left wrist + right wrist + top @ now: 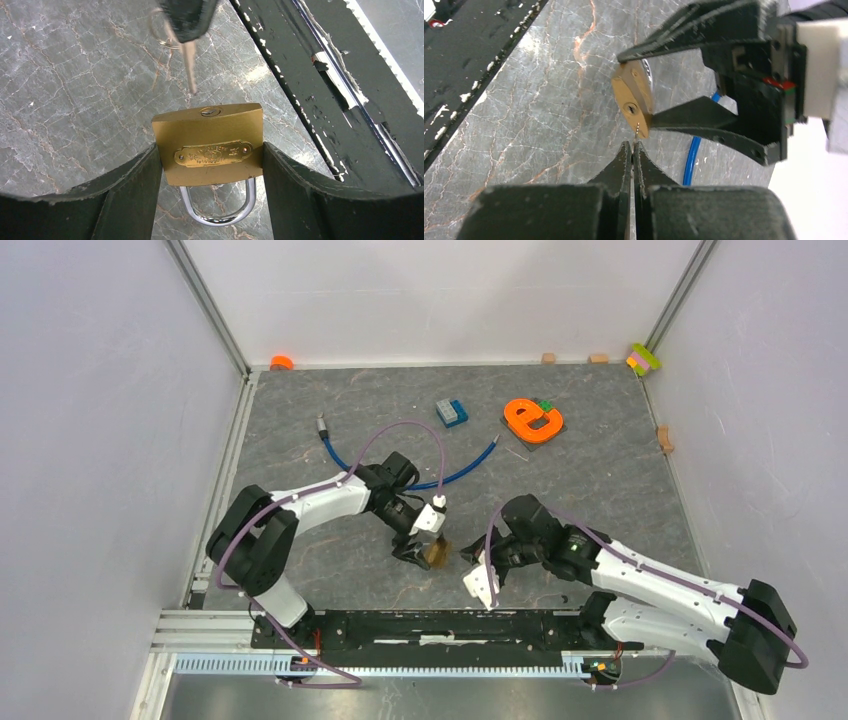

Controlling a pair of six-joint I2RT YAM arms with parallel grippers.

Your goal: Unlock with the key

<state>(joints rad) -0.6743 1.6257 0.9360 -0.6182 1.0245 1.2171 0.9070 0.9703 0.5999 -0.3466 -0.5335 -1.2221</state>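
gold padlock (207, 145), silver shackle (218, 217); grey marbled table (75, 100), rusty veins; blue cable (692, 160); orange letter (515, 415), perhaps green-tipped.

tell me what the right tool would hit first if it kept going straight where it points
The padlock clamped in the left tool. The right tool holds the key, whose tip is almost at the keyhole face, seemingly slightly off the slot, though depth is unclear.

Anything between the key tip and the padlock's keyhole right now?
Nothing: in the left wrist view, only table shows between the key and the keyhole of the padlock.
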